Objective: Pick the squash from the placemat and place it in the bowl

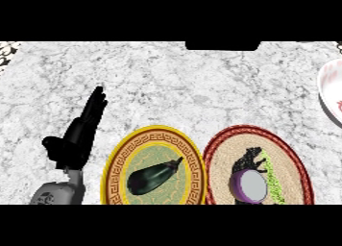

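At five o'clock, the right hand (pixel 249 162) curls round the squash (pixel 274 180), not yet lifted off the placemat (pixel 294 166). Carrying it to the bowl (pixel 331 93) at two o'clock remains. At eight o'clock, the left hand (pixel 78 132) rests open.

Kitchen: marble counter (pixel 174 86), bowl (pixel 337 98), eggplant (pixel 154 175).
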Available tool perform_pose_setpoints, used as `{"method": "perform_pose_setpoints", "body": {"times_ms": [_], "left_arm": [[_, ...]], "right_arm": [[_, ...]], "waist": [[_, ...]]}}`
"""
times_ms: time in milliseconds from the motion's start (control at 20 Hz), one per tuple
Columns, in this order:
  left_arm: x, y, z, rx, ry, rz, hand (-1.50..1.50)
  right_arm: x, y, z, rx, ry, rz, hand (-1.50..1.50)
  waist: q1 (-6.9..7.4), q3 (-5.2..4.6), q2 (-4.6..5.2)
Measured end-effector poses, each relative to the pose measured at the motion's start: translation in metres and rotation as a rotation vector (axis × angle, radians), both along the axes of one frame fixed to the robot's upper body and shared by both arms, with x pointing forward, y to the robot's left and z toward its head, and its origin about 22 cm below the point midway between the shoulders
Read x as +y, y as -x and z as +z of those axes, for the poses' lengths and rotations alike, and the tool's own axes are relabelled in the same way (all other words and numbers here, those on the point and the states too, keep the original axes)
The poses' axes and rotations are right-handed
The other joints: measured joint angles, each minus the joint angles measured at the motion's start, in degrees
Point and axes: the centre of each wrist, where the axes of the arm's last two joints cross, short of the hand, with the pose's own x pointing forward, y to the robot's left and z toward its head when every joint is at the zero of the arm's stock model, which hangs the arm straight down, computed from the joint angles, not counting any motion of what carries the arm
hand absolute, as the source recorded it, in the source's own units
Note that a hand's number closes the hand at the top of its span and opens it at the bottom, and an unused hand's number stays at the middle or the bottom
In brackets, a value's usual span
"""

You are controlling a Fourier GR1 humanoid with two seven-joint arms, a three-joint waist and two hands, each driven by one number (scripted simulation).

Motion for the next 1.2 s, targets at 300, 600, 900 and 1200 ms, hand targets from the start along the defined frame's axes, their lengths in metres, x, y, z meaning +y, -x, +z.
{"method": "perform_pose_setpoints", "body": {"times_ms": [300, 600, 900, 1200], "left_arm": [[0.005, -0.003, 0.001, 0.004, 0.0, -0.01, 0.0], [0.0, -0.008, 0.002, -0.001, -0.006, -0.005, 0.0], [0.007, -0.011, 0.004, 0.001, 0.002, -0.01, 0.0], [0.004, -0.011, 0.006, 0.007, 0.003, -0.004, 0.0]], "right_arm": [[-0.033, -0.006, -0.047, 0.079, -0.011, -0.017, 1.5], [-0.056, -0.003, -0.078, 0.188, -0.175, 0.03, -1.5], [-0.066, -0.003, -0.082, 0.143, -0.304, 0.152, -1.5], [-0.078, 0.0, -0.07, -0.052, -0.409, 0.174, -1.5]], "waist": [[0.11, 0.03, 0.12], [0.4, 0.1, 0.29], [0.32, 0.12, 0.25], [-0.05, 0.08, 0.11]]}}
